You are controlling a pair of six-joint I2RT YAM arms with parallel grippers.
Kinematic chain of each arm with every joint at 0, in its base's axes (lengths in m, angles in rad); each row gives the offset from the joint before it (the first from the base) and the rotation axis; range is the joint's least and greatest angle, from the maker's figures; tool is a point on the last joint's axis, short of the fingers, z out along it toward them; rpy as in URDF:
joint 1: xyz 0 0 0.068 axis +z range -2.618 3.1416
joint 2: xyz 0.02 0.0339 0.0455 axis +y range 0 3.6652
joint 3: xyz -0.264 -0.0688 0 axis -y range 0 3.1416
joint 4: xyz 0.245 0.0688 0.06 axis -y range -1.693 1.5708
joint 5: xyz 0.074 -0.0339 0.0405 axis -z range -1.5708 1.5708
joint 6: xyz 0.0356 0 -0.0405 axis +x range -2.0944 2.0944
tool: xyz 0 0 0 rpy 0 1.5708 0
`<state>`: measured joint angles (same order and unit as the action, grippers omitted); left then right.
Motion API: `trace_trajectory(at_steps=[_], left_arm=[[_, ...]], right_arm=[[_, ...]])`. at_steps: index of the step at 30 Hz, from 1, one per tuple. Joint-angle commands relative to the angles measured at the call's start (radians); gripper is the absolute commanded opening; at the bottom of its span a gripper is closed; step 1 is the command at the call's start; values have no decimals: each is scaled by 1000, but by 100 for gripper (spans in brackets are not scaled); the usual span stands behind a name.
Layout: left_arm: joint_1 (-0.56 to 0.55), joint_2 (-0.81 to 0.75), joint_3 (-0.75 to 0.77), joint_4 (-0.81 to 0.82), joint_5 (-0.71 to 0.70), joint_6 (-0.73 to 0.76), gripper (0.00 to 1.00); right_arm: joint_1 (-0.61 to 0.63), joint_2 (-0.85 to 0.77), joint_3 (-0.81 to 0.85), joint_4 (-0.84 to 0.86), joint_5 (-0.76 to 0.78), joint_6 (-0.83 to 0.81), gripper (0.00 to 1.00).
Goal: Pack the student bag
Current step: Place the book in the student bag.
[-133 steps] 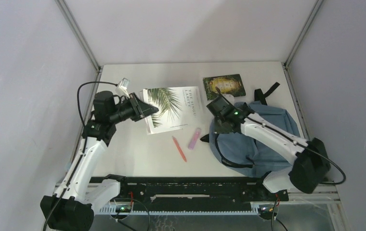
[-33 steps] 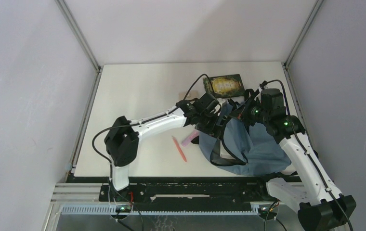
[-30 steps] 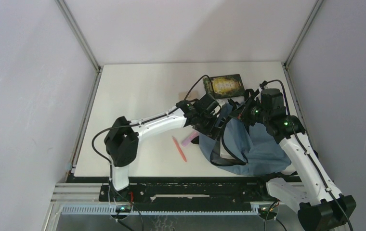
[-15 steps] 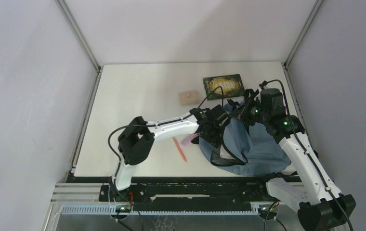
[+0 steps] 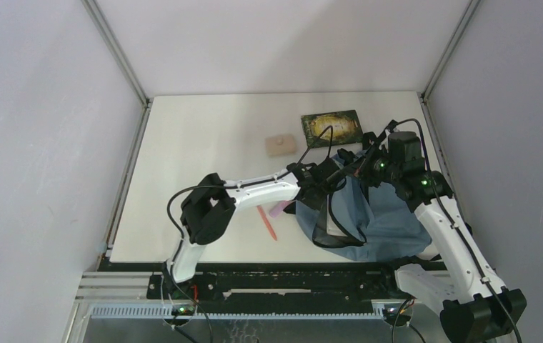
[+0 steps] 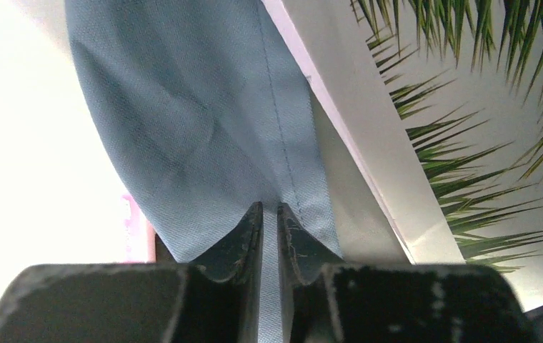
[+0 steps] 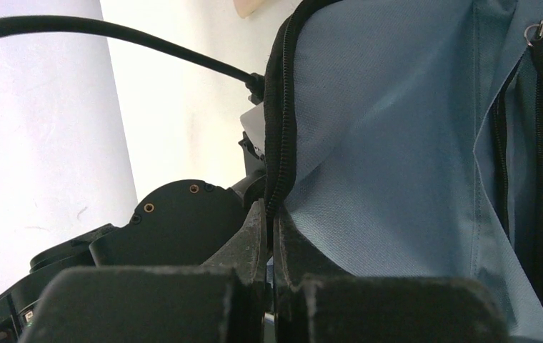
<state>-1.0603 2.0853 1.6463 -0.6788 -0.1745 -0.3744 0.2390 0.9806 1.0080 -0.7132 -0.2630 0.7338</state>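
Left tool [image 6: 269,214] is all but closed, its two dark fingers [image 6: 243,236] empty in front of a fold of blue fabric on the student bag [image 5: 390,214], a stitched seam running straight into the narrow gap. Right tool [image 7: 269,214] is clamped tight on the bag's black zipper trim [image 7: 277,128] at the edge of the opening, trim caught between the fingertips. Bag lies on the table [image 5: 197,143] on the right arm's side, lower body slumped flat, the mouth edge lifted where the right tool holds it, left tool [image 5: 324,187] on the bag's left edge, right tool [image 5: 358,168] on its far edge, the two close together. White book with a green palm-leaf cover [image 6: 469,107] lies against the blue fabric in the left wrist view, just right of the fold; cannot tell how far inside the bag it is. Second zipper with a small metal pull [image 7: 538,30] runs down the bag's front panel. Black cable [image 7: 111,36] crosses above the bag rim in the right wrist view, with the left arm's dark housing [image 7: 176,221] just behind the rim. Pink marker [image 5: 279,209] lies just left of the bag, partly under the left arm. Red pen [image 5: 266,221] sits a little further left of the bag. Dark green book [image 5: 331,128] lies just beyond the bag's far side. Small tan block [image 5: 280,145] is to the far left of the bag, apart from it.
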Motion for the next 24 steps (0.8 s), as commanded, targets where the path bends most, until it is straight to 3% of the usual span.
trace_trajectory(at_steps=[1, 3, 5, 9, 18, 24], left_arm=[[-3, -45, 63, 28, -51, 6, 23], [-4, -56, 44, 32, -56, 10, 47], [-8, -90, -5, 66, -70, 14, 60], [-16, -167, -136, 169, -80, 21, 60], [-17, -195, -216, 252, -3, 59, 63], [-18, -158, -191, 235, -35, 68, 78]], right_arm=[[-17, -26, 12, 39, -10, -18, 0], [-23, -28, 12, 27, -5, -23, 0], [-30, -31, 12, 16, -9, -31, 0], [-61, -52, 2, 23, -69, -57, 0], [-297, -127, -43, 121, -488, -60, 0], [-379, -135, -43, 131, -657, -59, 0]])
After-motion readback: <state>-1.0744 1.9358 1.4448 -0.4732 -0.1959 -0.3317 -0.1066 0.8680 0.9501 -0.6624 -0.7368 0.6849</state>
